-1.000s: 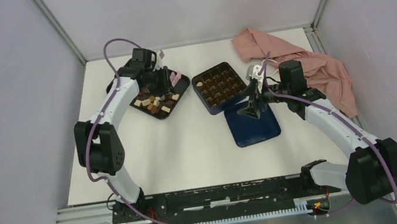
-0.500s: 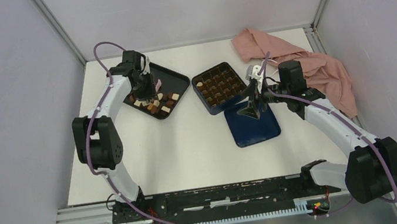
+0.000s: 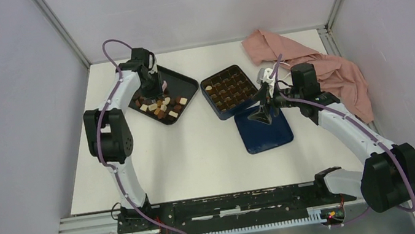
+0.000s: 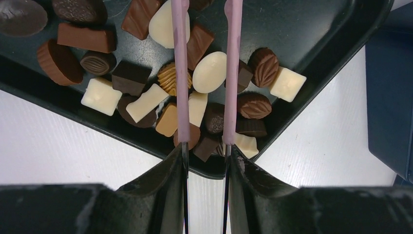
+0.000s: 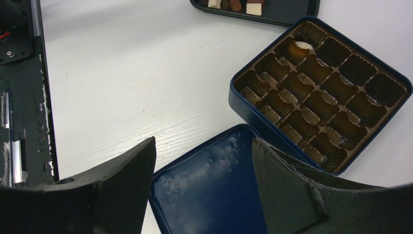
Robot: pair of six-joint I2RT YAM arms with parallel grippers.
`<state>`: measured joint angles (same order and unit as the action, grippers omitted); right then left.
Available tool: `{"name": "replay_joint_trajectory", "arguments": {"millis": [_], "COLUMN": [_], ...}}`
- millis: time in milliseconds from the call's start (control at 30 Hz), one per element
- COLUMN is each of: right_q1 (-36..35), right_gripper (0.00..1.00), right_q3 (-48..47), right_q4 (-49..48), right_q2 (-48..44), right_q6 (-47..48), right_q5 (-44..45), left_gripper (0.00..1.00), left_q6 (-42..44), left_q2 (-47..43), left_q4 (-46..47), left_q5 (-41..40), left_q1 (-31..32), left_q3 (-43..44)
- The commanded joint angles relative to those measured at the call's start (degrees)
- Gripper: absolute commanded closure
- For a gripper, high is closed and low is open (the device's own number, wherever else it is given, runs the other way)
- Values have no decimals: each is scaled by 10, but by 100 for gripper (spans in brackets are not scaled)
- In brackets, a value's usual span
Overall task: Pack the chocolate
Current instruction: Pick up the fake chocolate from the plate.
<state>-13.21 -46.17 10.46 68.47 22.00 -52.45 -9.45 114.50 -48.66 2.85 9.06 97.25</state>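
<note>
The chocolate [image 4: 209,72] is piled in the black tray [image 4: 302,29], over which the left gripper [image 3: 156,92] is held with its fingers slightly parted. The right gripper [image 5: 202,144] is held released, spread wide, above the blue lid [image 5: 209,195].

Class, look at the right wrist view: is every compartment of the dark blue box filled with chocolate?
No, nearly all the compartments of the dark blue box show only their bare brown liner.
</note>
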Motion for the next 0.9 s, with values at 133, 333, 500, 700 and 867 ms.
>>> {"name": "replay_joint_trajectory", "arguments": {"millis": [133,333,500,700,867], "right_q1": [-4,-4,-4,-3,-4], "right_gripper": [22,22,22,22,23], "right_q3": [-25,-25,-25,-26,-26], "right_q4": [-7,-7,-6,-6,-6], "right_q2": [5,6,5,5,6], "right_q6": [6,7,7,6,7], "right_q5": [-4,-4,-4,-5,-5], "left_gripper": [61,60,60,60,59], "left_q6": [35,37,38,38,38], "left_q2": [27,40,46,54,62], "left_q4": [-13,-21,-21,-21,-22], "left_q5": [5,6,-5,0,9], "left_q1": [-5,-6,-8,-9,-9], "left_q3": [46,56,56,58,59]}}
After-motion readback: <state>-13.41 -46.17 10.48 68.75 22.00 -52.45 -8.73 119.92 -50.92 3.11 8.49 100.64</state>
